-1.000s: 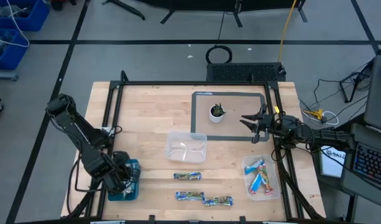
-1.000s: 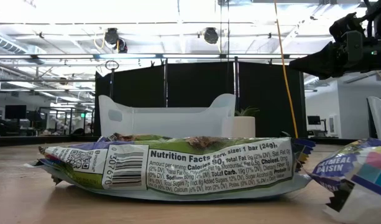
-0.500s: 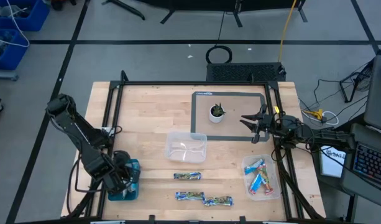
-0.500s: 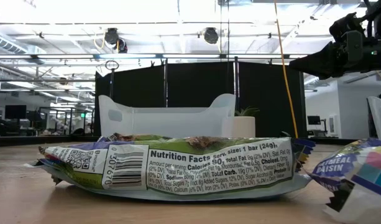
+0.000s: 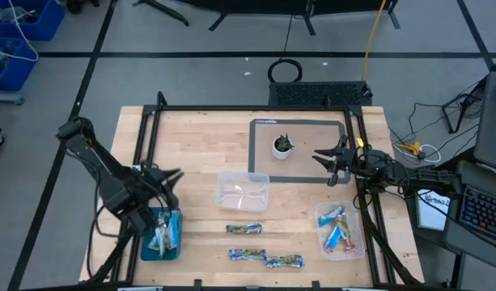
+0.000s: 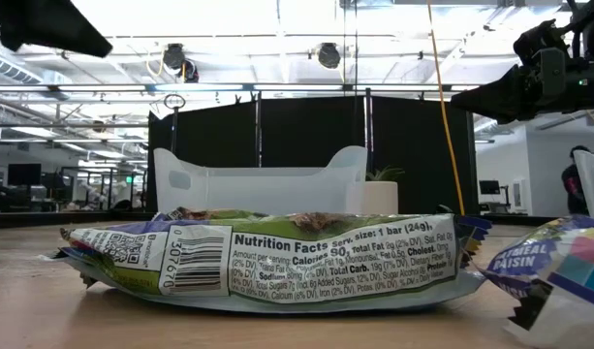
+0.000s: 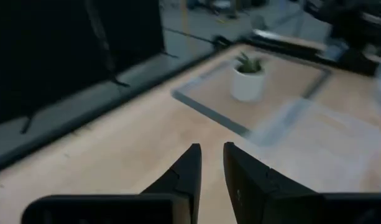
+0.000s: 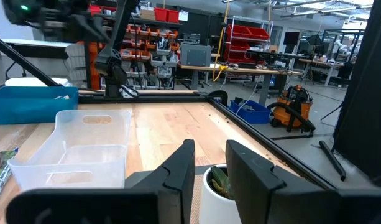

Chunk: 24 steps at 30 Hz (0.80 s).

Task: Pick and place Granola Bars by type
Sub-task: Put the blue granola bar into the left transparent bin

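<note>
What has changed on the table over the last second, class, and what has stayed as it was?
The left arm has lifted its pincer out of the blue tray and swung it toward the table's middle, leaving bars lying in the tray. The pincer holds nothing. The right pincer has not moved from beside the potted plant; the three bars on the table, the clear tubs and their contents are unchanged.

overhead camera looks straight down; table-level one faces the room (very close); both wrist cameras share the small white plant pot (image 7: 247,84).
</note>
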### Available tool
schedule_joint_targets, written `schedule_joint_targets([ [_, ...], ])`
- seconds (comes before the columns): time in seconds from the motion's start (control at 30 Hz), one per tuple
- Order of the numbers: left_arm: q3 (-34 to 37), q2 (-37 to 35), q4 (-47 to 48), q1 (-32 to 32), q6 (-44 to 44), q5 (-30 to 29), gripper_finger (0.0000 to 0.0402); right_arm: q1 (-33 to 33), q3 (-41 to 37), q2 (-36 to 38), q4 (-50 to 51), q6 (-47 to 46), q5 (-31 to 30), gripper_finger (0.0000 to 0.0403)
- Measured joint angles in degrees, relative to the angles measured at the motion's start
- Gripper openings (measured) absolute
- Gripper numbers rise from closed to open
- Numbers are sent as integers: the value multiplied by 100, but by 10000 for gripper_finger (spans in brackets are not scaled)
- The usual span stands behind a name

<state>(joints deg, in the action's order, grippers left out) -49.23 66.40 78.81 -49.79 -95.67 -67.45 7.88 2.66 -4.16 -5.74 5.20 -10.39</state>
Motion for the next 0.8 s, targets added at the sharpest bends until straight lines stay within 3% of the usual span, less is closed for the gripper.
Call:
schedule_joint_targets([
  [0.23, 1400, -833, 58, 651, -893, -753, 41, 2, -1, 1, 0, -1, 0, 82],
  [0.4, 2698, -1638, -752, 700, -1593, -1044, 10, 0, 0, 0, 0, -1, 0, 82],
  [0.53, 3300, -2126, -1508, 530, -1148, -1343, 8, 0, 1, 2, 0, -1, 0, 82],
  [0.8, 3318, -2653, -2026, -31, -21, -1296, 5, 0, -1, 2, 0, 1, 0, 82],
])
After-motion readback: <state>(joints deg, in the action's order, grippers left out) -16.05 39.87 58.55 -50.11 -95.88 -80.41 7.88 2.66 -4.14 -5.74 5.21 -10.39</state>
